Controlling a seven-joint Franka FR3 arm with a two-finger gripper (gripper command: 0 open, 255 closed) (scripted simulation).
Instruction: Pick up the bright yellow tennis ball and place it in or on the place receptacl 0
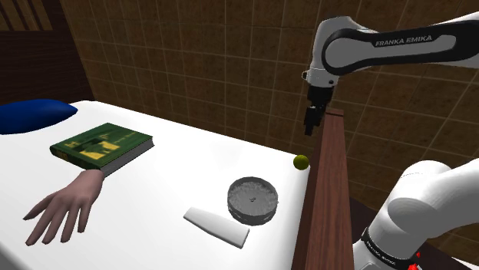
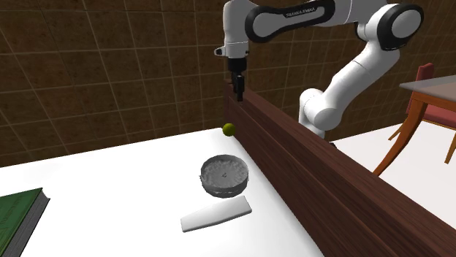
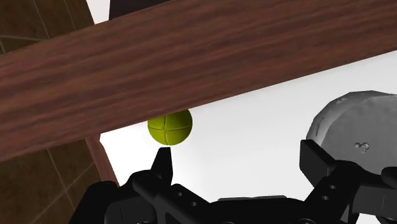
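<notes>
I'm seeing the all-black gripper (image 3: 238, 154) hanging open-fingered and empty above the white surface beside the dark wooden board (image 1: 326, 192). The yellow-green tennis ball (image 1: 301, 162) is lying on the white surface (image 1: 176, 176), seemingly touching that board, near the grey round bowl (image 1: 254, 201).

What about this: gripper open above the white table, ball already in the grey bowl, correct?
Not quite. The ball lies on the white table beside the board, apart from the bowl; the shoulder view shows it. The gripper is open above the table.

Dark wood-grain board (image 3: 191, 70), rough grey bowl (image 1: 254, 200)
</notes>
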